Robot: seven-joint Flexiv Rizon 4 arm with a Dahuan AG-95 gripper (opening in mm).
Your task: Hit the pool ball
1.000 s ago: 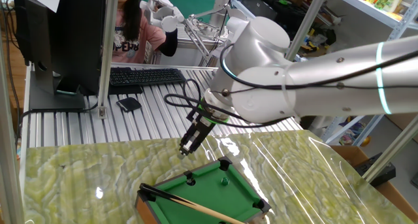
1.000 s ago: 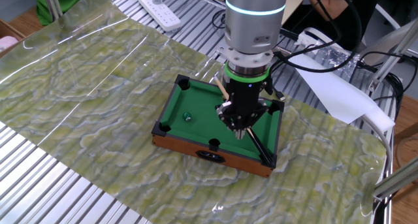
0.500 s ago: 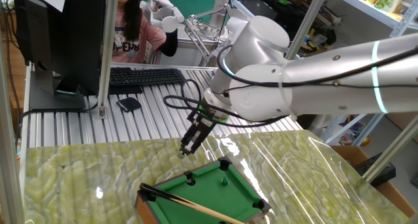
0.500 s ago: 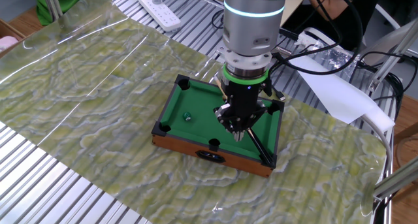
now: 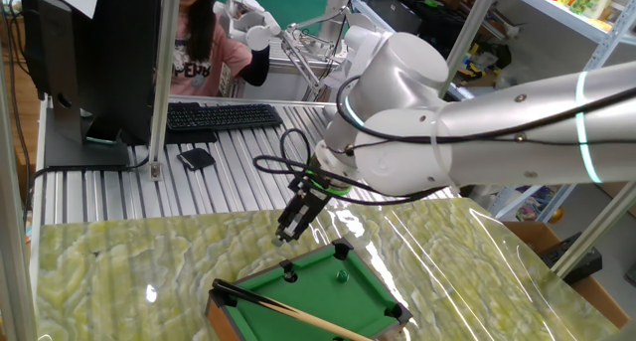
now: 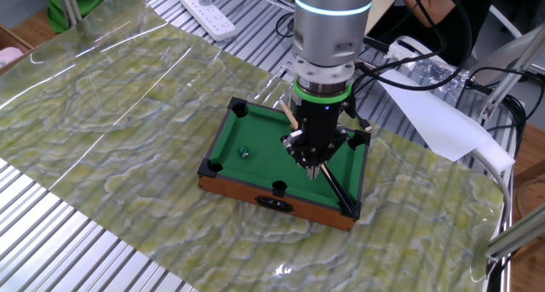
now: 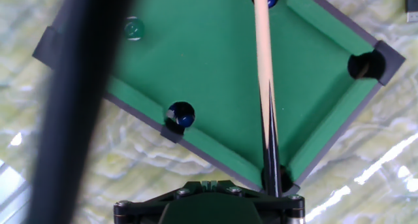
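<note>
One tool fully closed, pinching the cue stick, pool ball apart on felt

We note a small pool table — green felt, black rails, brown wooden sides. The pool ball is glossy dark green, a shade deeper than the felt. The cue stick runs pale wood into a black butt. Beneath, the cloth shows a marbled yellow-green pattern. The arm is silver-grey with a glowing teal ring — its gripper black.
</note>
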